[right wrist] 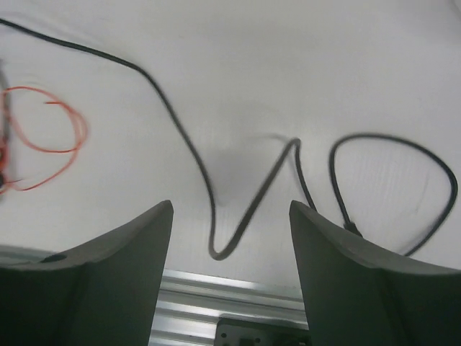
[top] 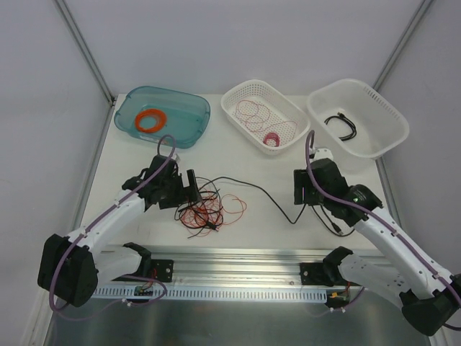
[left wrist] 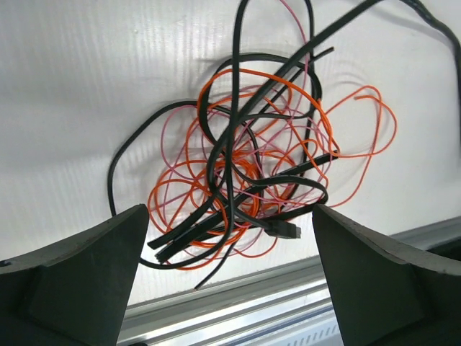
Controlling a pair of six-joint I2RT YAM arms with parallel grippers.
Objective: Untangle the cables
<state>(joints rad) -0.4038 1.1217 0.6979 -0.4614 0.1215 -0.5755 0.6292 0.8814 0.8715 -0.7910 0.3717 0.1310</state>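
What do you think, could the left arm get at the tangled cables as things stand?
Probably yes. The left end effector hangs right by the tangled cables, jaws open with the knot showing between them, and nothing appears to stand in the way.

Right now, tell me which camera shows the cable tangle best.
The left wrist view: the cable tangle fills the frame, black, orange and pink strands distinct. The top external view shows it small; the right wrist view catches only a black strand and an orange loop.
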